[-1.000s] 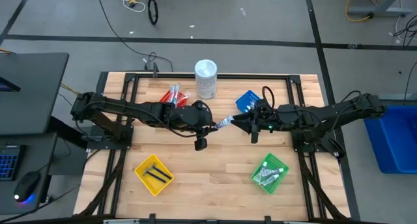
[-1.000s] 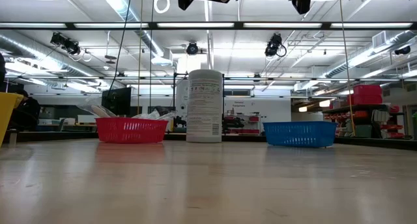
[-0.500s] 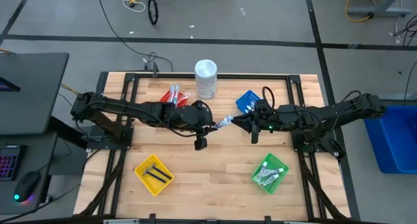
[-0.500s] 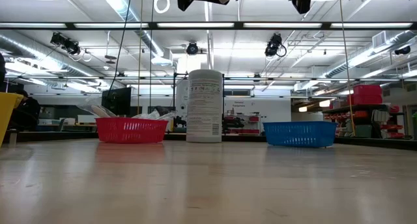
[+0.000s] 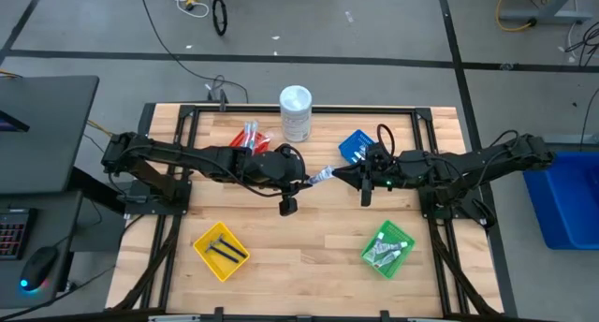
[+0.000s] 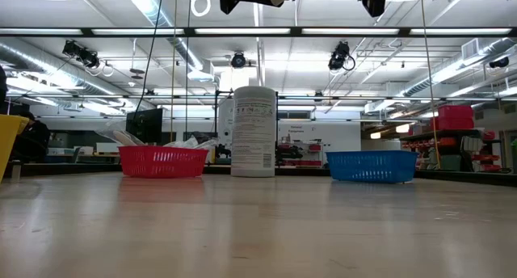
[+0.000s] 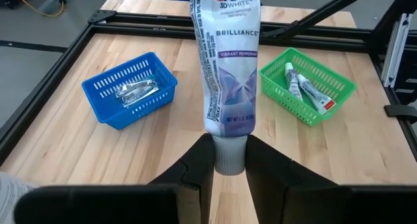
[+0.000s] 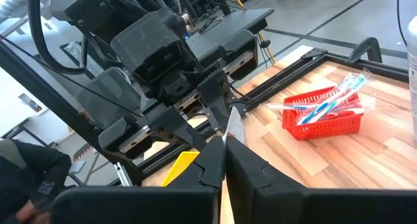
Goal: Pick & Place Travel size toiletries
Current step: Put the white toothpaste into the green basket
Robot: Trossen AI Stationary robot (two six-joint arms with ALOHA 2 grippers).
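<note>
A: Item one, the toothpaste tube [image 7: 227, 81]?
B: White and lilac, held in the air above the middle of the table [image 5: 309, 238], between the two arms. The left gripper [image 7: 229, 160] pinches its grey cap end; the right gripper [image 8: 225, 160] has its jaws pressed together on the flat crimped end. In the high view the tube [image 5: 321, 175] bridges the left gripper [image 5: 305, 180] and the right gripper [image 5: 339, 172].

A: Baskets?
B: Four. Red basket [image 5: 251, 138] at the far left, holding toothbrushes [image 8: 326, 104] in clear wrappers. Blue basket [image 7: 130, 96] at the far right, holding silvery packets [image 7: 133, 92]. Green basket [image 7: 309, 84] at the near right, holding small white tubes [image 7: 305, 91]. Yellow basket [image 5: 220, 250] at the near left, holding thin black pieces [image 5: 226, 248].

A: Anything else on the table?
B: A tall white container [image 5: 296, 112] upright at the far edge, between the red and blue baskets; the low view shows it [image 6: 254, 131] standing there with the red basket [image 6: 162, 161] and blue basket [image 6: 371, 166] on either side.

A: Off the table?
B: A blue bin [image 5: 569, 205] on the floor to the right, and a dark desk [image 5: 42, 135] to the left.
</note>
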